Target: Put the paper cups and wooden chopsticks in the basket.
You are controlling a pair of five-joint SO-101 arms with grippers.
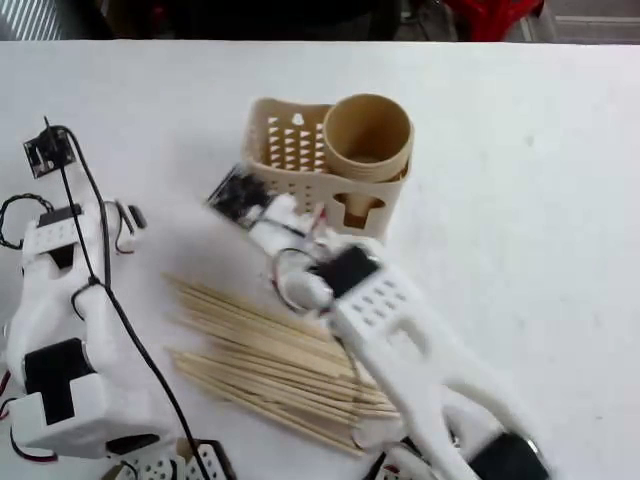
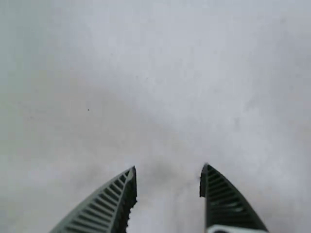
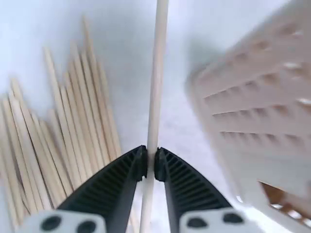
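White table, beige basket, heap of wooden chopsticks

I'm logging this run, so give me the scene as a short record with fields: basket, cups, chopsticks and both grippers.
basket: upright on the table, beyond the pile of sticks
cups: stacked inside the basket, at one end
chopsticks: loose pile on the table, outside the basket
right gripper: shut on a single chopstick, close beside the basket
left gripper: open, over bare table, holding nothing
left to do: chopsticks into the basket
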